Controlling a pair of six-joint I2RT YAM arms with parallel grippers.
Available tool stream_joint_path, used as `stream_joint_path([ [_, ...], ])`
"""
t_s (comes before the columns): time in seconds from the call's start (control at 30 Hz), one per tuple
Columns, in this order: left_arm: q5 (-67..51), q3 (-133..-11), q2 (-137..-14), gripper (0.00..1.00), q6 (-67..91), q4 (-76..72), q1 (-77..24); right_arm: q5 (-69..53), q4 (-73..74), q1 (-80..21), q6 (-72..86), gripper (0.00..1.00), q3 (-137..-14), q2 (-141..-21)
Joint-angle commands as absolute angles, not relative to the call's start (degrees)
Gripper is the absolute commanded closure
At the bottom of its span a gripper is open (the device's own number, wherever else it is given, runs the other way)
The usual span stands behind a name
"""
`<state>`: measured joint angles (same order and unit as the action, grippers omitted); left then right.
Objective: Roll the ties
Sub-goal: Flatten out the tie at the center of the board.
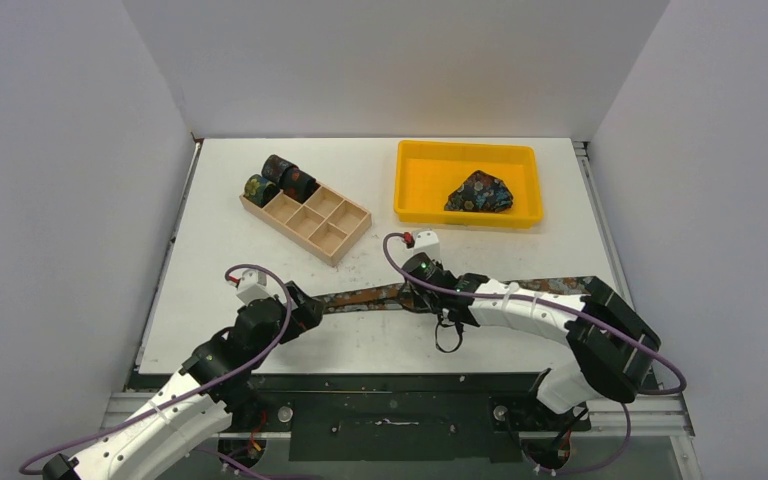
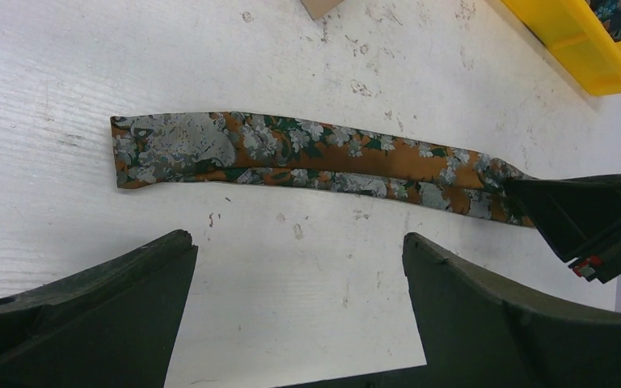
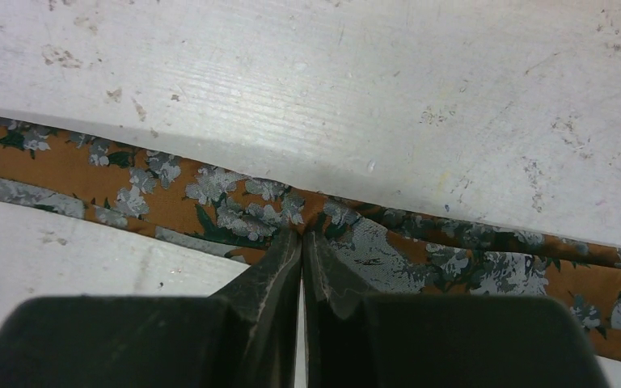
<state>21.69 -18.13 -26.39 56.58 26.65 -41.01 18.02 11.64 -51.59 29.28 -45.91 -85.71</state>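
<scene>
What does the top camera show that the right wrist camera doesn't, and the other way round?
Only the top view shows the wooden box with three rolled ties at its far-left end, the yellow tray holding a bunched tie, and the left tool. Only the right wrist view shows the right tool up close, tips shut, pinching the near edge of the brown floral tie. Both show that tie stretched flat on the white table with the right tool on it.
</scene>
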Motion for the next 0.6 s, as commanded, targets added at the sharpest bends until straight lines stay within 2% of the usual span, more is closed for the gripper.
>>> stream_joint_path([
  [0.0, 21.06, -17.65, -26.19, 0.0, 56.67, 25.67, -40.61, 19.14, 12.83, -52.86, 30.62, 0.95, -45.63, -82.89],
  [0.4, 21.39, -18.08, -27.82, 0.0, 57.1, 26.67, -40.61, 17.31, 9.3, -53.09, 30.37, 0.95, -43.53, -87.01],
  [0.47, 21.73, -18.31, -28.24, 0.05, 57.26, 27.29, -40.6, 17.29, 8.65, -53.09, 30.25, 0.95, -44.12, -88.04],
  [0.57, 21.97, -18.54, -28.6, 0.05, 57.31, 27.92, -40.52, 16.98, 7.85, -53.09, 29.98, 0.95, -44.93, -89.65],
])
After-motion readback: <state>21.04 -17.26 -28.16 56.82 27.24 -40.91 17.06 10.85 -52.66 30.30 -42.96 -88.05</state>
